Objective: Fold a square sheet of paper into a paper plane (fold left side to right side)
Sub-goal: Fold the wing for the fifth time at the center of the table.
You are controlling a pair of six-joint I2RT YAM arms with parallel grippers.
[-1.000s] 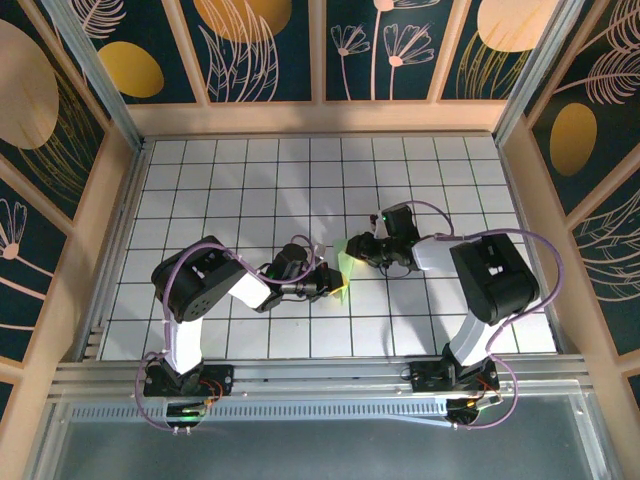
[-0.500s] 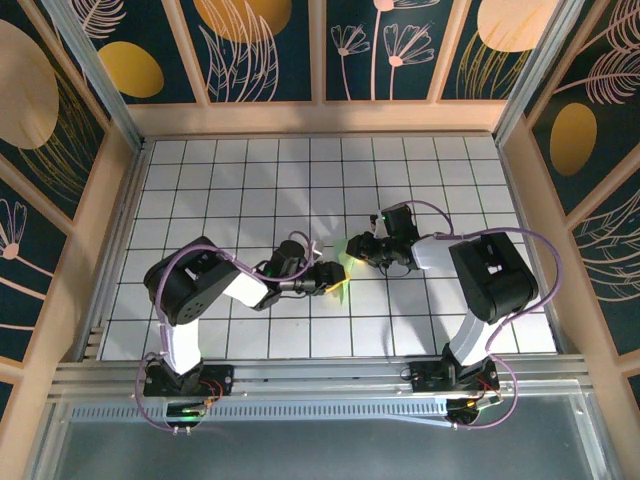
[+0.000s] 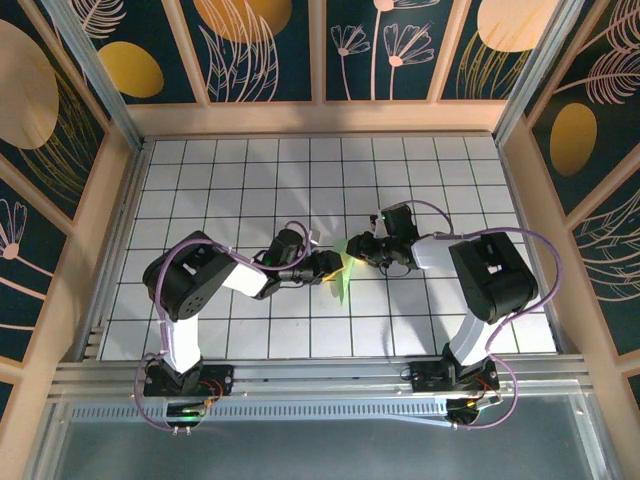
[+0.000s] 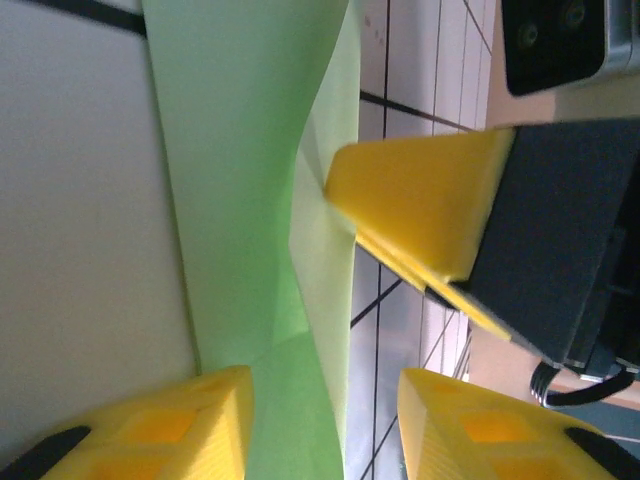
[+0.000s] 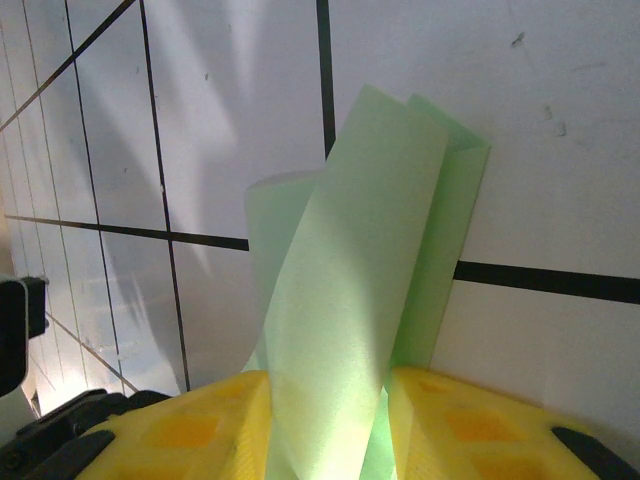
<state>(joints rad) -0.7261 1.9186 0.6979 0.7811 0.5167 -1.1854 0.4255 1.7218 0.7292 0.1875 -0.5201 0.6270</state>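
The sheet of paper [image 3: 343,284] is a pale green folded wedge at the table's middle, standing partly off the tiles. My right gripper [image 3: 353,249] comes in from the right and is shut on its upper end; the layers curl up between the yellow fingers [image 5: 200,430] around my right gripper [image 5: 328,385]. My left gripper [image 3: 332,266] reaches in from the left and is open. The sheet of paper [image 4: 240,200] passes between my left gripper [image 4: 325,390] beside one finger [image 4: 160,425], with a clear gap to the other. The right arm's yellow finger [image 4: 420,200] pinches the paper's edge there.
The white gridded table [image 3: 250,180] stretches away behind and to both sides of the grippers. Wooden walls [image 3: 320,118] bound it at the back and sides. Both arm bases sit on the metal rail [image 3: 320,375] at the near edge.
My left gripper has opened and let go of the paper, and shifted a little away from the near edge. The right gripper has kept its hold and barely moved.
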